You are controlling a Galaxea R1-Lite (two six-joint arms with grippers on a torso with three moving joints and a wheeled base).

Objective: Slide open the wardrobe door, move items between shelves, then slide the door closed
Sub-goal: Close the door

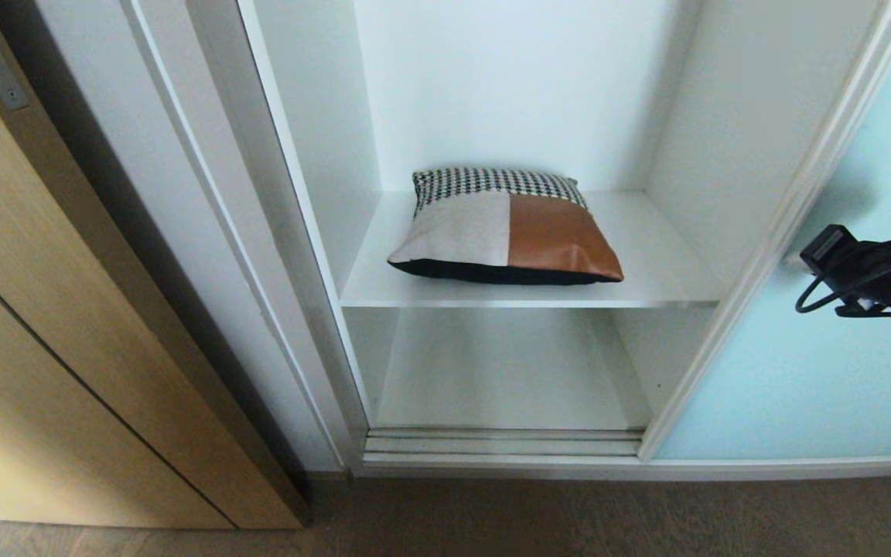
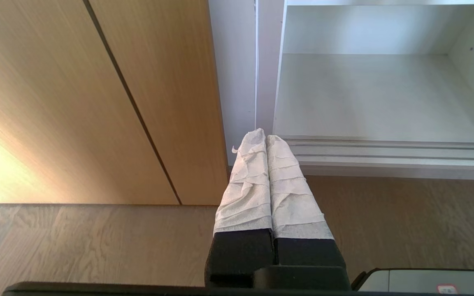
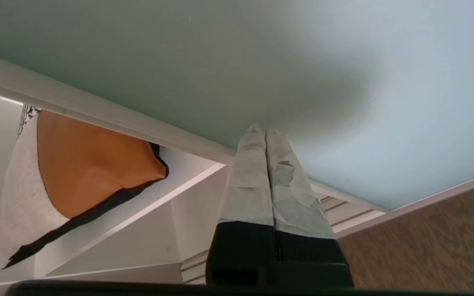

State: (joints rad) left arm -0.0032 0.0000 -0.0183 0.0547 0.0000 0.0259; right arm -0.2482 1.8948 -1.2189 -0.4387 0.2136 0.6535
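White wardrobe bay (image 1: 322, 155) stands exposed | sliding wardrobe door (image 1: 817, 371) parked right | patchwork cushion (image 1: 503, 228) on upper shelf (image 1: 646, 263), lower shelf (image 1: 492, 379) bare | right gripper (image 3: 265, 130) pinched shut, empty, near door glass | left gripper (image 2: 265, 137) shut, low by floor track | next, judged: stay shut, push door left to close it, leave cushion; room both sides.

Your right arm (image 1: 875, 271), showing beside the sliding wardrobe door (image 1: 817, 371), is matte black, with a boxy black block on its near end and a thin black cable looping beneath it. Your right gripper (image 3: 265, 132) has two long, tapering fingers (image 3: 249, 181) wrapped in pale grey-white tape, torn in one patch, above black bases. Your left gripper (image 2: 265, 137) matches: wrinkled white tape over slim fingers (image 2: 245, 185), black blocks below, a black housing edge behind.
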